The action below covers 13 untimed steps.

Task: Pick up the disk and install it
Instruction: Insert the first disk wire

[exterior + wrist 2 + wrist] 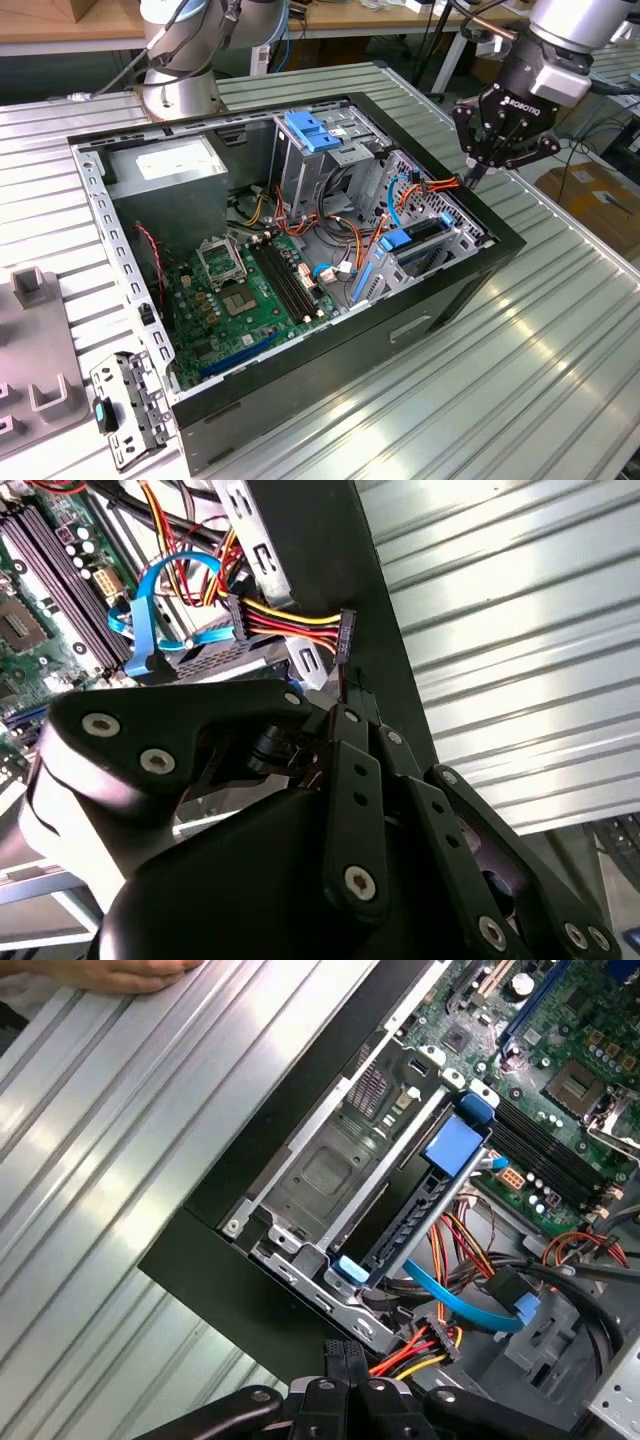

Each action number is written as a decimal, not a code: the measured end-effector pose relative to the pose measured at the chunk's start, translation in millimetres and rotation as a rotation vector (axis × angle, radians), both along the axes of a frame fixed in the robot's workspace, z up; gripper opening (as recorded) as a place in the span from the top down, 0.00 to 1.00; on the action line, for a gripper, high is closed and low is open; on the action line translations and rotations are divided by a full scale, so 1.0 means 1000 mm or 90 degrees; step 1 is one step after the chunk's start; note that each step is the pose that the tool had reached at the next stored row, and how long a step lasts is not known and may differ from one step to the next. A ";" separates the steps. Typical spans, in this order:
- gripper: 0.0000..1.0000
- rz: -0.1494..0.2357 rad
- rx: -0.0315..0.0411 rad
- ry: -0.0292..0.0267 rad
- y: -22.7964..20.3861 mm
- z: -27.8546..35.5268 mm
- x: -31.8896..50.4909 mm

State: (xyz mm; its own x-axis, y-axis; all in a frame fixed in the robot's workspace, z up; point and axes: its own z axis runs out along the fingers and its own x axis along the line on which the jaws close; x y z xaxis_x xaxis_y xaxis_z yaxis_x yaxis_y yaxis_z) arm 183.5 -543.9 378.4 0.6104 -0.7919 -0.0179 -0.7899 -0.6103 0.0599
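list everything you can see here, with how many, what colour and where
table: 1, silver, ribbed, under everything
computer case: 1, black, open, on the table
motherboard: 1, green, on the case floor
power-supply box: 1, grey, white sticker, case corner nearest the arm's base
bracket: 1, blue, atop the grey drive cage
power cable: 1 bundle, red, yellow, black, by the gripper
flat cable: at least 1, blue, beside the power cable
fixtures: several, grey, table at the exterior view's left
person's hand: 1, on the table
arm: 1, silver-grey
gripper: 1, black, over the case's edge, exterior view's right
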 end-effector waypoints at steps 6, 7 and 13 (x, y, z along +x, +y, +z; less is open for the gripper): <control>0.89 0.039 0.0179 0.0003 0.0000 -0.0009 0.0000; 0.89 0.043 0.0179 0.0003 0.0000 -0.0009 0.0000; 0.89 0.045 0.0179 0.0004 0.0000 -0.0010 0.0000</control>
